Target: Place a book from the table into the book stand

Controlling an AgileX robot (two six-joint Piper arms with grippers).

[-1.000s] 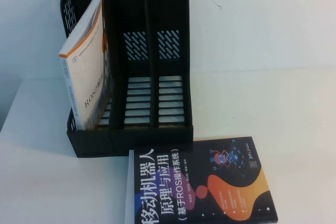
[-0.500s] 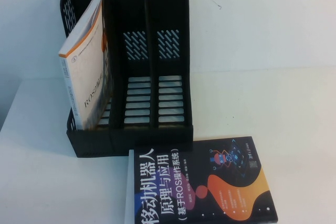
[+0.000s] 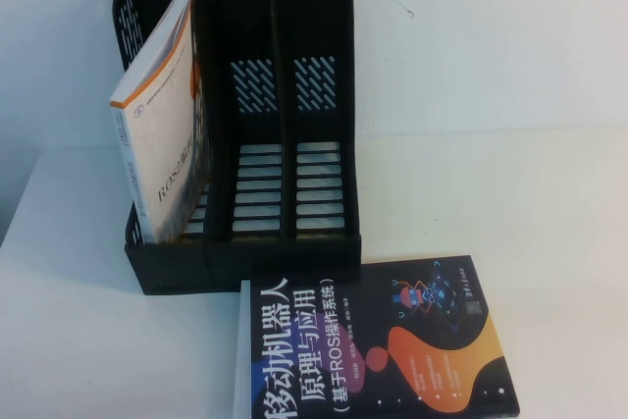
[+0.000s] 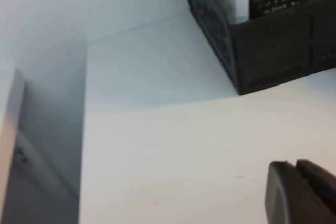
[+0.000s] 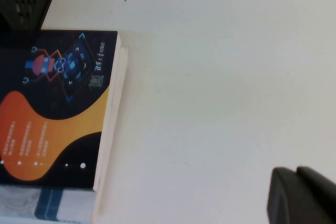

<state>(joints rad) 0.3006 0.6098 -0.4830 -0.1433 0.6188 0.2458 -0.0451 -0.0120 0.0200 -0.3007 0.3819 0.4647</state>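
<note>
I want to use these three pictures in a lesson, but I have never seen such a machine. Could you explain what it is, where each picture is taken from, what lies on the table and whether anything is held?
It is a two-armed robot. One camera looks down from above; two sit on the wrists. The white table carries a black book stand with three slots. The book, white with orange stripes, leans in the left slot. A black book lies flat in front. The left gripper appears only in its own wrist view, above bare table near the stand. The right gripper appears likewise, beside the black book. Both look shut and hold nothing.
</note>
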